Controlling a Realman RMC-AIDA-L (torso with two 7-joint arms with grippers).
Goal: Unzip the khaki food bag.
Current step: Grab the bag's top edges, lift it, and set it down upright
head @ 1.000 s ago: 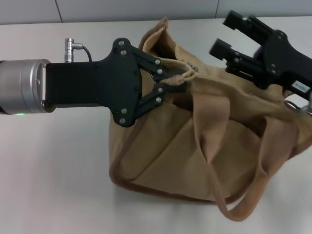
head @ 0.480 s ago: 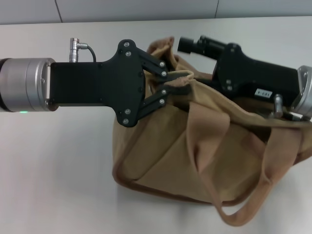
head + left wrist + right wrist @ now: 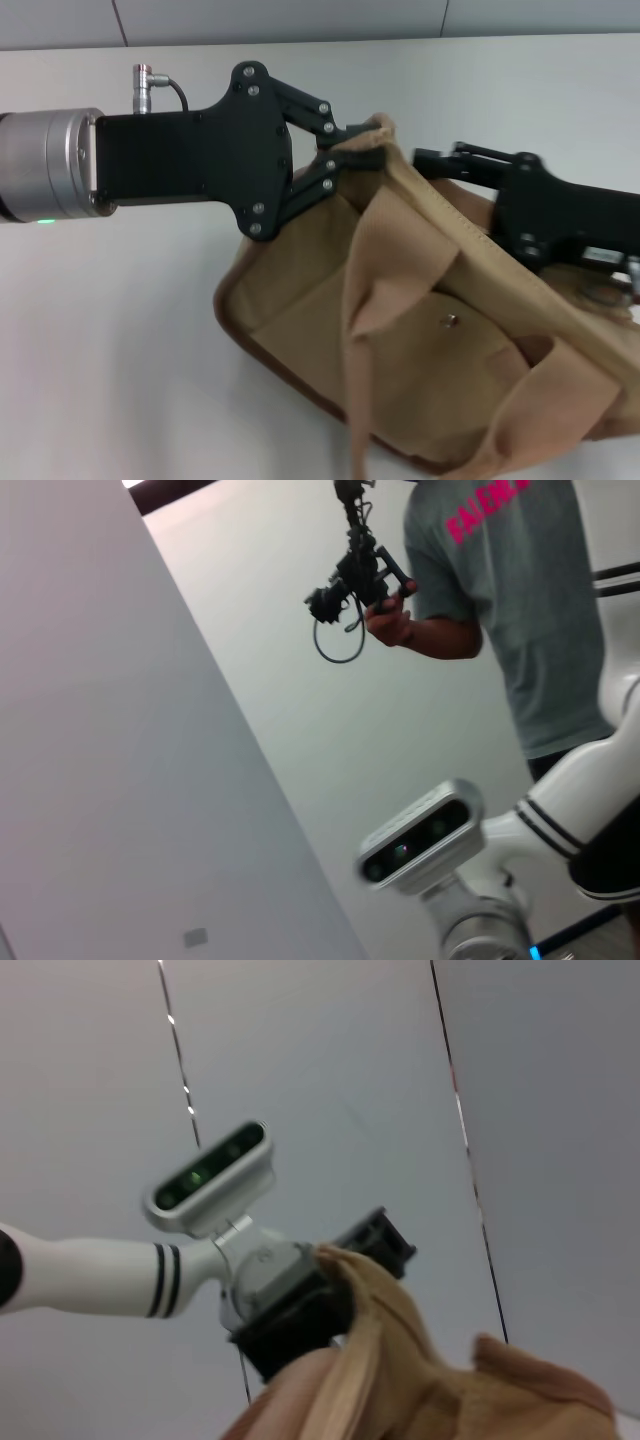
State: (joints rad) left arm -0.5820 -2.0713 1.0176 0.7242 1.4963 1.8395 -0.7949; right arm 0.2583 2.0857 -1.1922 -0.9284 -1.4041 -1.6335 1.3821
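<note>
Tan canvas, soft and floppy — the khaki food bag [image 3: 420, 360] slumps on the pale tabletop [image 3: 110, 350] at the middle and right of the head view, tilted so that its front pocket with the silver snap [image 3: 451, 321] faces up and its webbing handles [image 3: 375, 290] fold loosely across it. It looks light and likely near empty, since the cloth creases and sags instead of holding a boxy form; it will probably drag or lift with any pull rather than stay put, so one end needs to be anchored while the zipper is worked. The left gripper [image 3: 362, 146] reaches in from the left and is pinching the raised top corner of the bag between its fingertips, holding that edge up off the tabletop. The right gripper [image 3: 440, 160] lies along the far top edge of the bag, just beside that held corner; it is spread open, and the zipper pull is not visible. By my judgement the best hold is the small metal pull on the top seam, with the cloth kept taut. The tabletop is smooth and offers little grip. A grey wall [image 3: 300, 18] stands behind it, and the left wrist view shows a person [image 3: 500, 610] in a grey shirt holding a small camera rig [image 3: 355, 575] nearby.
</note>
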